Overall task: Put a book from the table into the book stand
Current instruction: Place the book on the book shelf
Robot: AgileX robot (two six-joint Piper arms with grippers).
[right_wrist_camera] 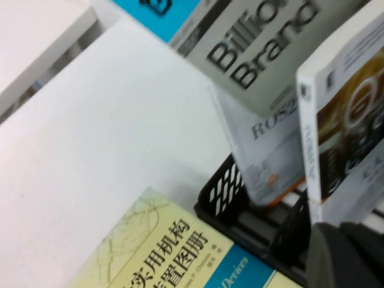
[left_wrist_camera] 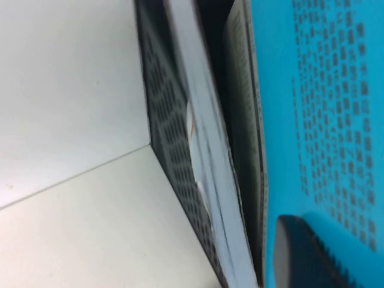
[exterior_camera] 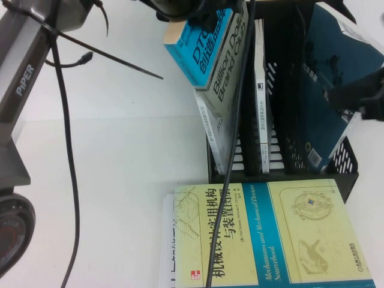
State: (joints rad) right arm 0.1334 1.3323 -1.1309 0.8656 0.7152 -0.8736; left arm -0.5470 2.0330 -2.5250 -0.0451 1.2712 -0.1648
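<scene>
Left claw (exterior_camera: 175,11) high at the far edge of the high view, clamped on the top end of the book (exterior_camera: 210,51); in the left wrist view one dark ribbed finger (left_wrist_camera: 303,255) pressed flat against the bright cyan cover (left_wrist_camera: 324,120). Book held off the counter (exterior_camera: 120,150), tilted, cyan half with dark "DTC" toward the robot's left, grey half with black "Billion Dollar Brand Club" toward the right, lower end down over the leftmost compartment of the book stand (exterior_camera: 342,165). Just beneath and beside that lower end, a white book (exterior_camera: 210,129) already leaning in the same compartment, "ROS" legible on it in the right wrist view (right_wrist_camera: 270,129). One compartment to the right, a thin pale book (exterior_camera: 261,90) upright between the dividers. Farther right, a large dark teal book (exterior_camera: 327,90) slanted in the stand's outer compartment. Right claw (exterior_camera: 360,90) as a dark blur over that teal book at the stand's right side, apart from the held book; closed. Black cable (exterior_camera: 240,90) hanging across the front of the stand. Flat on the counter on the robot's side of the stand, a pale yellow-green book (exterior_camera: 264,234) with a teal band, its far edge just beside the stand's base.
</scene>
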